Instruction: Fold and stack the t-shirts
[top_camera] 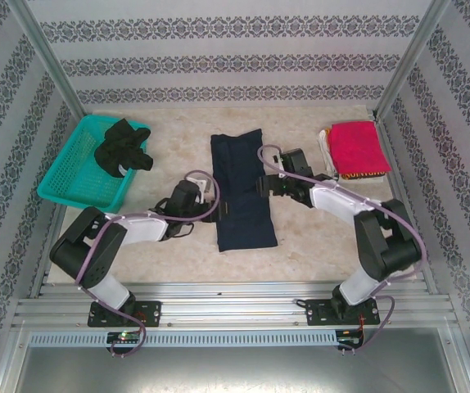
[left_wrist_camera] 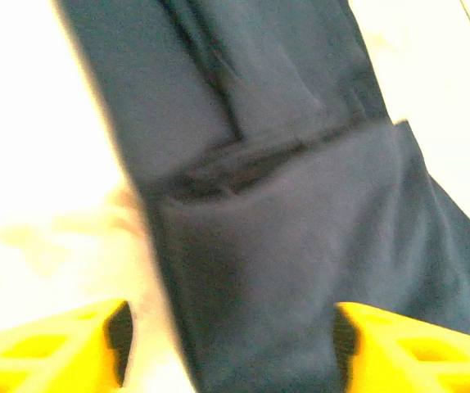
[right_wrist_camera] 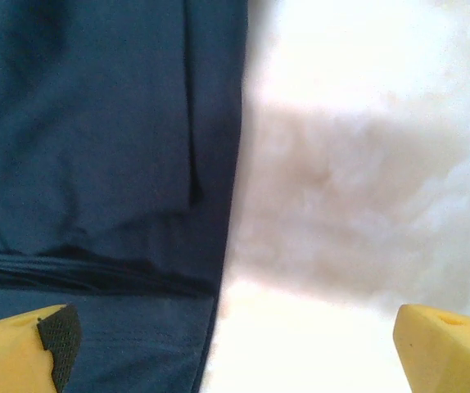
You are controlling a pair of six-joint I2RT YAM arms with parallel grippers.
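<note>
Where it lies crumpled, black t-shirt (top_camera: pixel 123 147) occupies teal basket (top_camera: pixel 78 178).

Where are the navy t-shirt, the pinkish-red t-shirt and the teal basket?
navy t-shirt (top_camera: pixel 240 196), top external view, middle of the folded cloth.
pinkish-red t-shirt (top_camera: pixel 358 147), top external view, centre of its top face.
teal basket (top_camera: pixel 82 173), top external view, bare mesh floor.

Overhead; wrist close-ups over navy t-shirt (top_camera: pixel 239 164)
</note>
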